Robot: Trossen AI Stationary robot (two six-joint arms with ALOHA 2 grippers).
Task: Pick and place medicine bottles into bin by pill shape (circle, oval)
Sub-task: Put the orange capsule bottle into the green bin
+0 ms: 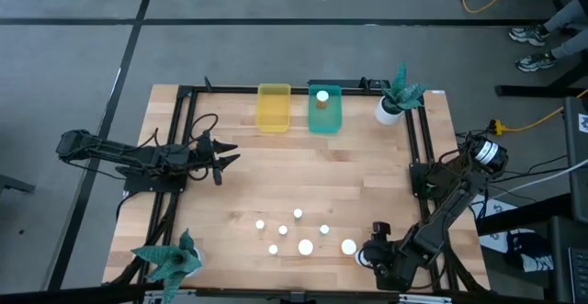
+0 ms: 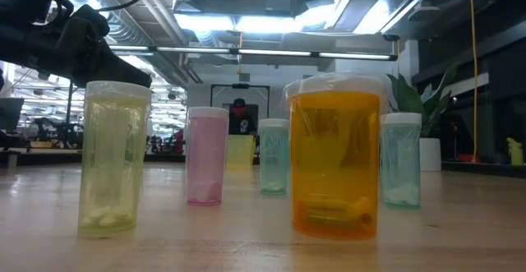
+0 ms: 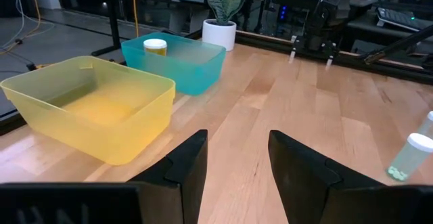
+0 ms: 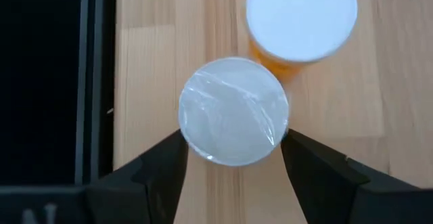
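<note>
High view: the yellow bin (image 1: 274, 107) and teal bin (image 1: 324, 109) stand side by side at the worktop's (image 1: 303, 180) far edge, one bottle (image 1: 322, 97) already inside the teal bin. The loose bottles (image 1: 299, 233) cluster well short of the bins, presumably staged for sorting. The right gripper (image 1: 367, 253) sits just beside the cluster's nearest bottle; the left gripper (image 1: 225, 160) waits apart from it.

Low view: an amber bottle (image 2: 334, 155) stands upright, pills visible at its base.

Left wrist view: the left gripper's fingers (image 3: 186, 163) are spread, empty, facing the bins.

Right wrist view: the right gripper's fingers (image 4: 162, 166) flank a clear-capped bottle (image 4: 233, 110), apparently touching it; whether they clamp it, I cannot tell.
</note>
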